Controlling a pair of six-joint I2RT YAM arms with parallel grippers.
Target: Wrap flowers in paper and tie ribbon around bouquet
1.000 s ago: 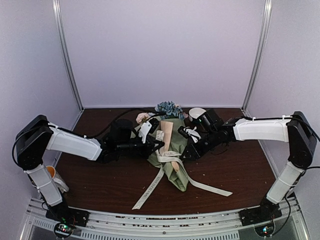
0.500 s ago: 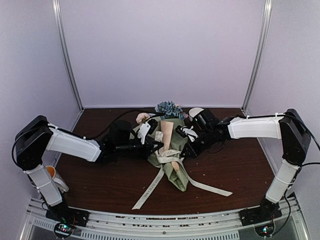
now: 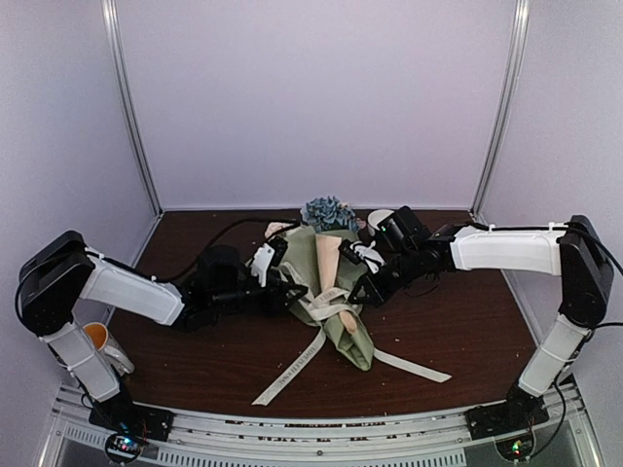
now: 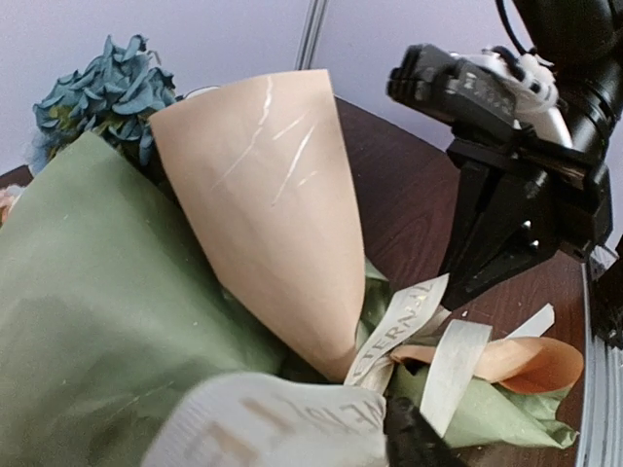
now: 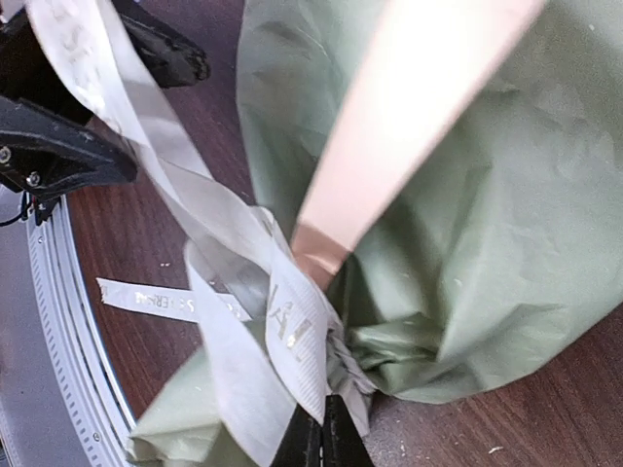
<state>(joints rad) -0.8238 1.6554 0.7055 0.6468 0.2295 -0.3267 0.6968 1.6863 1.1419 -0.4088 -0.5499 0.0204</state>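
one paper cone [image 3: 310, 258] is filled with flowers [image 3: 329, 212]. the ribbon [image 5: 292, 336] is pinched by the closed right gripper [image 5: 321, 443] and draped across the parted left gripper [image 5: 146, 112].

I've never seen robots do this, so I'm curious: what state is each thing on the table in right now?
bouquet, wrapped, lying on its side.
paper, wrapped round the flowers, tan flap showing.
ribbon, looped round the bouquet's waist, ends trailing loose.
left gripper, open, ribbon passing between its jaws.
right gripper, shut on the ribbon.
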